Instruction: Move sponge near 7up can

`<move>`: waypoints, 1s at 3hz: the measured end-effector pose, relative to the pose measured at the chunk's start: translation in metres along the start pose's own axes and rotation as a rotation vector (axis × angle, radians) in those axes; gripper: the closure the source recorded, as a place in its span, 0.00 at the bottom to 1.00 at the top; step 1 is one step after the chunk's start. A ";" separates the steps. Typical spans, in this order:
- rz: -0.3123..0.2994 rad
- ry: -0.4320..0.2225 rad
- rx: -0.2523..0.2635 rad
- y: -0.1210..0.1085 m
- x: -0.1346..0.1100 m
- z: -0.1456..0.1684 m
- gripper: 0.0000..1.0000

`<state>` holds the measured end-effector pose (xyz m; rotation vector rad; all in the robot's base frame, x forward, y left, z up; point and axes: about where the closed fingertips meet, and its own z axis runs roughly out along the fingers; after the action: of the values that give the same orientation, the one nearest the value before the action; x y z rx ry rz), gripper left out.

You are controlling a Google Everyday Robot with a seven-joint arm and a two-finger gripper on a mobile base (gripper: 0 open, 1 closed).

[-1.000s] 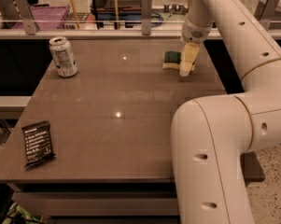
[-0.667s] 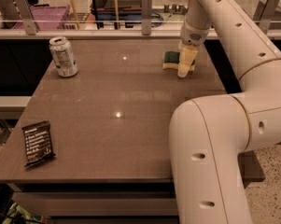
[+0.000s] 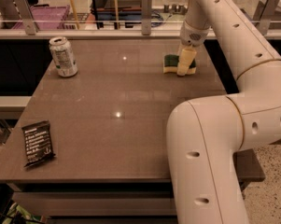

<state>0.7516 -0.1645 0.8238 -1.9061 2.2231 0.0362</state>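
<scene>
1. Over on the left, a black snack packet [image 3: 37, 143] is lying flat near the front corner of the worktop [image 3: 130, 125]. It is well apart from everything else and, by my reading, is playing no part in this job.
2. Moving back along that left side, the 7up can [image 3: 63, 56] is standing upright near the rear edge with its pull-tab top showing. Nothing is touching it.
3. Between the can and the right side, a broad stretch of brown worktop is sitting there with only light glinting off it.
4. Now the sponge [image 3: 170, 60]: it is lying flat at the rear right, green scrubbing side up and yellow foam showing along its front edge. It is resting on the worktop, well apart from the can, so the goal is not yet being met.
5. The tool [image 3: 183, 69] is hanging straight down from the white arm [image 3: 233, 41], right at the sponge and covering its right part. I cannot tell whether it is spread or pinching the sponge.
6. My call is that the task is sitting at its early stage. The tool is at the sponge, while a sure grip, the carry leftward across the worktop and the set-down beside the can are all looking like work left to do.
</scene>
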 end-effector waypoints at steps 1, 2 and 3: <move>0.000 -0.002 0.006 -0.002 -0.001 -0.002 0.95; 0.000 -0.002 0.006 -0.001 -0.001 -0.002 1.00; 0.000 -0.002 0.006 -0.001 -0.001 -0.002 1.00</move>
<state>0.7529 -0.1637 0.8264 -1.9017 2.2194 0.0317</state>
